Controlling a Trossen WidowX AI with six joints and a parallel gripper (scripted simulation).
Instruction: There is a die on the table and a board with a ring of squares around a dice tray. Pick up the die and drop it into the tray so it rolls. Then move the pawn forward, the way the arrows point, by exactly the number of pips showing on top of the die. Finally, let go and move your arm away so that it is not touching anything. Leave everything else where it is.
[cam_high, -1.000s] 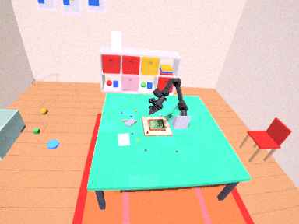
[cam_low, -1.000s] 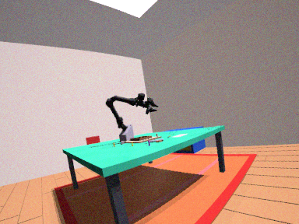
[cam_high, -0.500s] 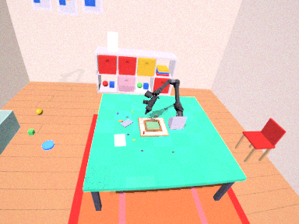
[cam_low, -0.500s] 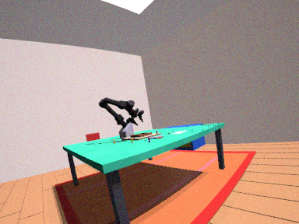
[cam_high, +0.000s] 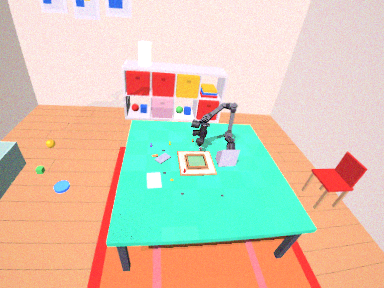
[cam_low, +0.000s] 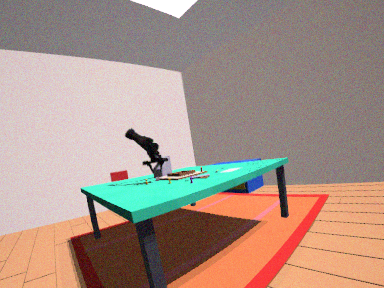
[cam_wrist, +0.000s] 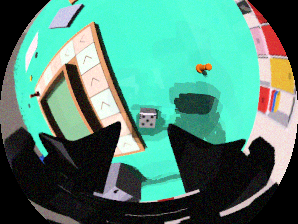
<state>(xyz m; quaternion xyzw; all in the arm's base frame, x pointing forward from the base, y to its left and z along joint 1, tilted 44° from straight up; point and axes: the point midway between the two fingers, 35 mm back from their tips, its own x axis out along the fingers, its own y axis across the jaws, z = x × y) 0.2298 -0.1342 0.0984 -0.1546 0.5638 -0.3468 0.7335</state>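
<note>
Now reaching for die (cam_wrist: 148, 119) | die on table (cam_wrist: 200, 23) just off board (cam_wrist: 100, 90) outer edge, centred ahead between fingertips, below them, not touched | gripper (cam_wrist: 143, 143) part-open, holding nothing | next judged: straight descent, then close.

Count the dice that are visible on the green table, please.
1. A small grey cube die lies on the green table, beside the outer edge of the cream board, between the open gripper's fingers in the wrist view. Others may be hidden.
</note>
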